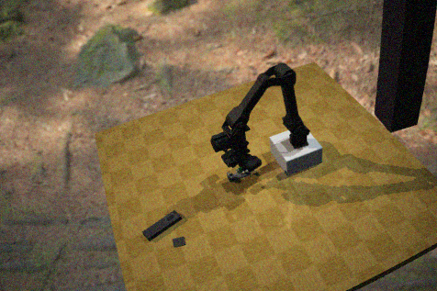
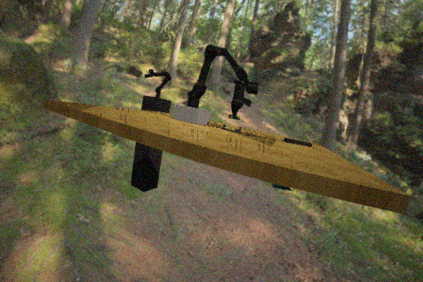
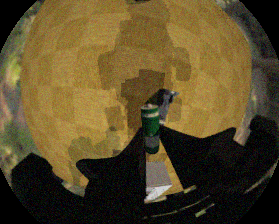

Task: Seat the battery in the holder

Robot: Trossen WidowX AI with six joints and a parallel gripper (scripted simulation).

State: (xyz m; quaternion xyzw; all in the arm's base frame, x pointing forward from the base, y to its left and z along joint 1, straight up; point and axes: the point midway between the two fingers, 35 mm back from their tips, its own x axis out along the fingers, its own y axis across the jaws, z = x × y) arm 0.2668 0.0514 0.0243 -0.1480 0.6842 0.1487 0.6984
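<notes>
My gripper (image 1: 241,169) (image 2: 235,116) (image 3: 150,128) is shut on the green battery (image 3: 150,120), which sticks out between the fingertips in the wrist view. The battery has a pale band near its upper end in that view and a grey band lower down. In the exterior view the fingertips are a little above the table. The holder (image 1: 233,177) (image 2: 232,129) (image 3: 164,104) is a small dark and grey part on the table, just beyond the battery in the wrist view. The arm and the battery partly cover it, so its spring and lip cannot be told apart.
A long dark bar (image 1: 162,225) (image 2: 298,142) lies toward the table's far end from the arm base. A small dark square (image 1: 179,241) lies beside it. The white base box (image 1: 304,161) (image 2: 191,115) (image 3: 157,175) stands behind the gripper. A dark post (image 1: 404,50) rises beyond the table edge.
</notes>
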